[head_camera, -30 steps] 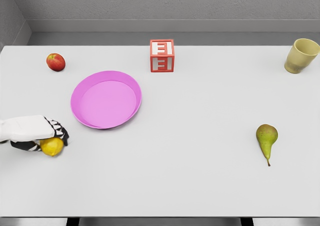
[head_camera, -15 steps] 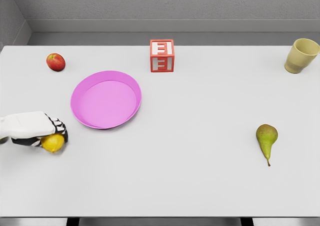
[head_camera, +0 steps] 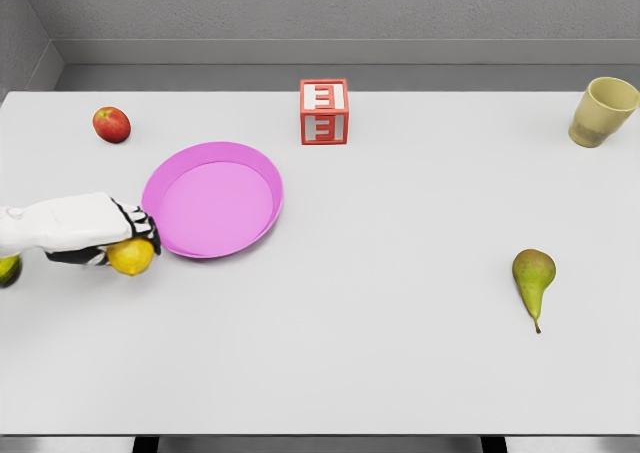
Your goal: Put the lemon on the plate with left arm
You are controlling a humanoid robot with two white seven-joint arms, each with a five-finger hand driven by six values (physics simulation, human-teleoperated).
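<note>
The lemon [head_camera: 131, 257] is sitting in the left hand [head_camera: 95, 228], just beside the left rim of the plate [head_camera: 212, 200]. The hand is reaching in from the left edge and its fingers [head_camera: 138, 225] are wrapping over the top of the lemon, holding it. The pink plate is lying flat on the white table [head_camera: 380, 273]. A small green thing [head_camera: 8, 269] is peeking in at the left edge, under the arm. An apple [head_camera: 111, 124] is resting behind the plate, to the left. A red block [head_camera: 324, 112] is standing at the back. A cup [head_camera: 602, 111] is standing at the far right corner. A pear [head_camera: 534, 278] is lying on the right side, well apart from everything.
</note>
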